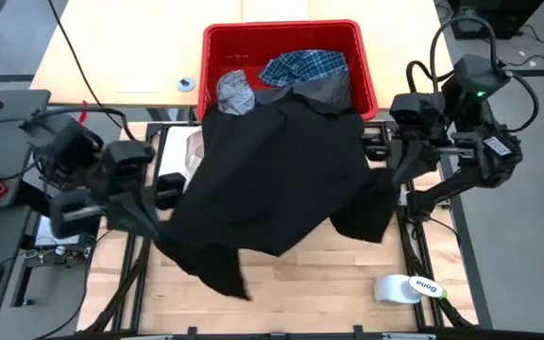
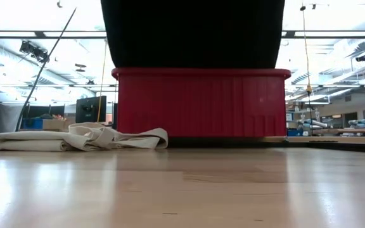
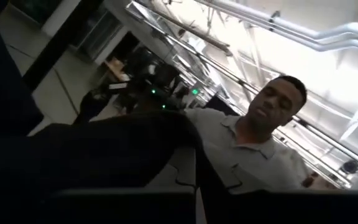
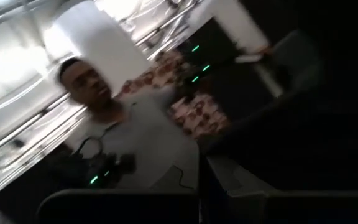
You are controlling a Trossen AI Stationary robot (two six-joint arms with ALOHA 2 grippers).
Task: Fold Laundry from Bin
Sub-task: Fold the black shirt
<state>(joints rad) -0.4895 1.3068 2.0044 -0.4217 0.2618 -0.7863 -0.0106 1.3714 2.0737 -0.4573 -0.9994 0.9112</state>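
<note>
A large black garment (image 1: 281, 179) hangs spread between my two grippers, above the table's middle. In the low view the garment (image 2: 189, 31) fills the top and stays clear of the tabletop. Its far part reaches over the near rim of the red bin (image 1: 371, 66). The bin holds a plaid shirt (image 1: 305, 66) and grey garments (image 1: 236, 92). My left gripper (image 1: 163, 194) is at the garment's left side and my right gripper (image 1: 390, 168) at its right side. Both are shut, and the cloth covers their fingertips. My left gripper holds the black garment at its left edge (image 3: 104, 155). The cloth bunches over the fingers and hides the place of contact. The garment is lifted and sags toward the other arm. My right gripper holds the garment's right edge (image 4: 278, 155), with the contact hidden by the cloth. The garment hangs below and beside it, off the table.
A cream-white cloth (image 2: 81, 136) lies on the table left of the bin. A white bottle (image 1: 406, 288) lies at the near right. A person in a grey shirt (image 3: 253, 155) stands at the table's near side. Bare wood lies along the near edge.
</note>
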